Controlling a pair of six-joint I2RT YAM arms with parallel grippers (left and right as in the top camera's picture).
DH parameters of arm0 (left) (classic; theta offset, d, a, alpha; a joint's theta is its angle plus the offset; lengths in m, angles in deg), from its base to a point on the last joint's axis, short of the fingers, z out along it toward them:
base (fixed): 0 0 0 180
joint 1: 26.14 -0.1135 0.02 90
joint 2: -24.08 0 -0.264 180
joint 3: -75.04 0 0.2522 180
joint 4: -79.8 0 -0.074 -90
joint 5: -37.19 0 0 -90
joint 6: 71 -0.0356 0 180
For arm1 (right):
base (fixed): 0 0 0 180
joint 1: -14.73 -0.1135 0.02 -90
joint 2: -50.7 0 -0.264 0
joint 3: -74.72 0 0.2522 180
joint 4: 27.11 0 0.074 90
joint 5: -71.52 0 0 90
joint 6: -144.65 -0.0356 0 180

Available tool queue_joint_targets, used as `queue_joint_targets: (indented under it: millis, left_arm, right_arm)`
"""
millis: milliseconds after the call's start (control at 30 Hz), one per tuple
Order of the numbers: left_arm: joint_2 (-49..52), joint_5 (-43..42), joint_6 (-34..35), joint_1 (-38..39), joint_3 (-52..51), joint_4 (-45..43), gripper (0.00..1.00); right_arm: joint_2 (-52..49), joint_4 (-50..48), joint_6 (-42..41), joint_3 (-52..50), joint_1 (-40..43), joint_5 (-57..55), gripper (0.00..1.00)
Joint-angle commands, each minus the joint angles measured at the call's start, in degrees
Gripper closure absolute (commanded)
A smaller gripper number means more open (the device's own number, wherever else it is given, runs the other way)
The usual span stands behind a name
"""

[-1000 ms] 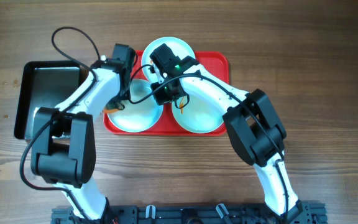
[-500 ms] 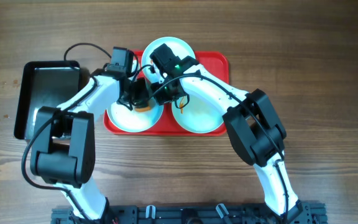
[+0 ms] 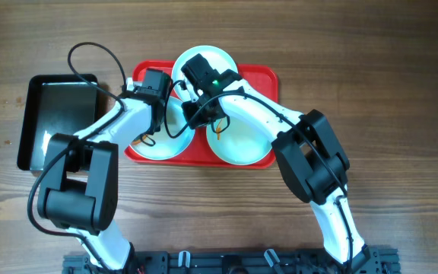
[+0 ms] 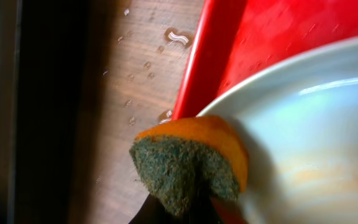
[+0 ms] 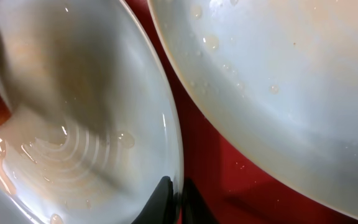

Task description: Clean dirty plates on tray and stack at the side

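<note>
Left pincer (image 4: 178, 214), clenching sponge (image 4: 188, 165), has shifted to plate (image 4: 309, 137) rim; right pincer (image 5: 176, 198) pinches that rim.

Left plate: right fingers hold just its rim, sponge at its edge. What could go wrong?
1. The plate is wet and the right fingers pinch only its rim; sponge pressure could slip or tip it.
2. The sponge sits at the plate's edge by the tray rim; it could slide off onto the table.

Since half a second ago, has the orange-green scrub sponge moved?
Yes. The sponge went left, from the pale round plate's middle to its rim by the red plastic tray's left edge.
</note>
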State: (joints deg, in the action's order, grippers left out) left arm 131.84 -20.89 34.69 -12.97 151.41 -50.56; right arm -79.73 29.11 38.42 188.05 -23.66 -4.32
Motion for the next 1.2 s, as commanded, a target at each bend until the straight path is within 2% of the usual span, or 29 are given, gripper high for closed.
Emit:
queue_joint_targets:
  millis: [0,67,133,167,233,333,400,433,567,633,700,800,833,900,967,1033,1067,1167]
  left_arm:
    - [-3.65,2.6,-0.26,0.9,0.04,2.64,0.96]
    - [-6.64,-16.26,-0.28,1.84,0.04,4.57,0.96]
    - [-6.56,-29.83,-0.26,1.84,-0.04,4.52,0.96]
    - [-6.36,-32.92,0.2,1.84,-0.46,3.67,0.96]
    - [-6.01,-34.73,3.04,1.84,-1.77,1.07,0.96]
    - [-4.35,-37.09,3.43,1.84,-3.58,-1.42,0.96]
    - [-3.17,-36.79,2.49,1.84,-4.0,-1.38,0.96]
    - [-2.71,-33.53,2.29,1.84,-4.37,-1.31,0.96]
    - [-2.64,-8.79,2.32,1.77,-4.52,1.18,0.96]
    - [-2.67,0.17,2.32,1.79,-4.37,1.9,0.96]
    - [-3.08,4.48,2.32,1.77,-3.5,3.13,0.96]
    - [-7.69,4.35,4.83,1.79,-0.02,5.25,0.96]
    - [-10.01,2.19,6.82,1.75,1.05,6.01,0.96]
    - [-15.19,-8.09,8.17,1.03,2.29,7.21,0.96]
    - [-22.93,-25.68,8.17,-2.03,2.34,7.72,0.96]
    - [-27.96,-36.94,8.17,-5.53,2.34,9.7,0.96]
    - [-29.73,-40.02,8.17,-7.17,2.34,11.54,0.96]
    - [-30.75,-39.98,8.13,-10.03,2.23,17.68,0.96]
  right_arm:
    - [-1.38,1.07,1.22,-0.59,0.59,-2.51,0.93]
    - [-1.38,1.07,1.2,-0.59,0.59,-2.51,0.93]
    - [-1.38,1.03,1.2,-0.59,0.59,-2.49,0.93]
    - [-1.38,1.01,1.22,-0.59,0.59,-2.51,0.93]
    - [-1.38,0.94,1.2,-0.59,0.59,-2.49,0.93]
    - [-1.38,0.98,1.22,-0.59,0.59,-2.49,0.93]
    - [-1.38,0.98,1.22,-0.59,0.59,-2.49,0.93]
    - [-1.38,1.01,1.22,-0.59,0.59,-2.49,0.93]
    - [-1.38,1.03,1.22,-0.59,0.59,-2.49,0.96]
    - [-1.38,1.01,1.22,-0.59,0.59,-2.51,0.96]
    - [-1.38,1.01,1.22,-0.59,0.59,-2.49,0.96]
    - [-1.33,1.11,1.22,-0.48,0.59,-2.49,0.96]
    - [-1.22,1.27,1.2,-0.13,0.59,-2.47,0.96]
    - [-0.61,1.62,1.16,1.05,0.59,-2.47,0.96]
    - [1.31,2.82,1.2,2.75,0.59,-3.5,0.96]
    - [3.32,4.42,1.33,4.57,0.57,-6.27,0.96]
    - [4.44,4.85,2.23,5.11,0.52,-8.63,0.96]
    - [8.55,4.85,4.61,5.18,-0.02,-16.39,0.96]
